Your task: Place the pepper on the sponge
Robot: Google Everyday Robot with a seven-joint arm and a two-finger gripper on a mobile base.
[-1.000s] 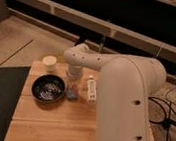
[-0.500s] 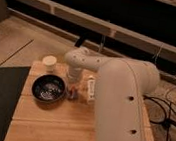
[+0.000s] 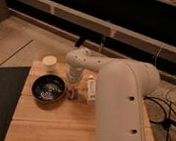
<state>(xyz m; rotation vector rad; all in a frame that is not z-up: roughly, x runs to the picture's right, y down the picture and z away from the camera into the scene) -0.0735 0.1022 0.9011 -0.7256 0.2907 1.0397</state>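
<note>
One wooden table [image 3: 52, 122] carries one black bowl [image 3: 48, 88], one cream cup [image 3: 49, 61], one white tube [image 3: 91, 88], one pepper [image 3: 72, 90] and one sponge [image 3: 74, 97]. The single gripper [image 3: 72, 84] hangs low at the bowl's 3 o'clock, just left of the tube; how wide it stands, and whether it grips anything, cannot be told. The pepper shows as a reddish patch at the gripper's 6 o'clock, right against it, with the sponge just beneath.
</note>
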